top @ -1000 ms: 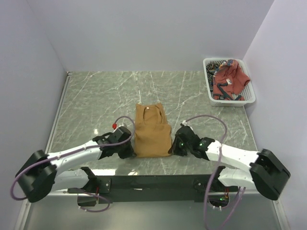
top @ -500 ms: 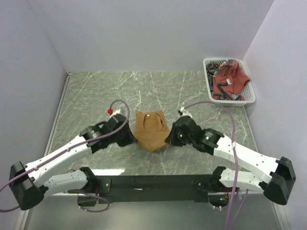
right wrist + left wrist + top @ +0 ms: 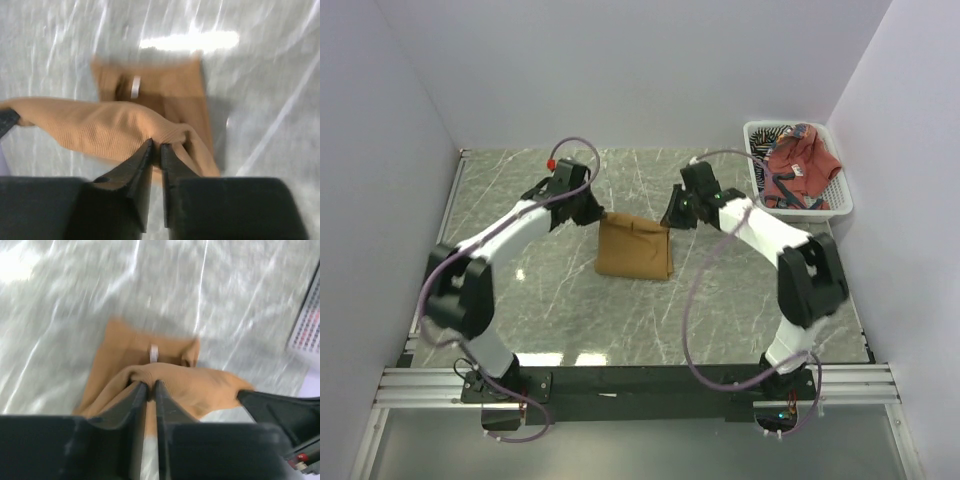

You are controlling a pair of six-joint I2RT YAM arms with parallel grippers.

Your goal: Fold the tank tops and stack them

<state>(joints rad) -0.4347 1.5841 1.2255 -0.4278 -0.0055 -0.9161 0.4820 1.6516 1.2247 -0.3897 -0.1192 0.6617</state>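
The mustard-tan tank top (image 3: 634, 247) lies folded over itself at the table's middle. My left gripper (image 3: 597, 214) is shut on its far left corner (image 3: 150, 377). My right gripper (image 3: 670, 217) is shut on its far right corner (image 3: 165, 132). Both hold the far edge taut and a little above the table. The brick-red tank top (image 3: 798, 168) lies heaped in the white mesh basket (image 3: 840, 205) at the far right. The striped tank top (image 3: 770, 137) shows under it at the basket's far left corner.
White walls close the table at the back and both sides. A metal rail (image 3: 620, 382) runs along the near edge by the arm bases. The left arm's purple cable (image 3: 570, 150) loops above its wrist.
Both grippers have carried the tan top's near edge up and away from the bases toward the far side, folding it over itself. The arms are now stretched far out.
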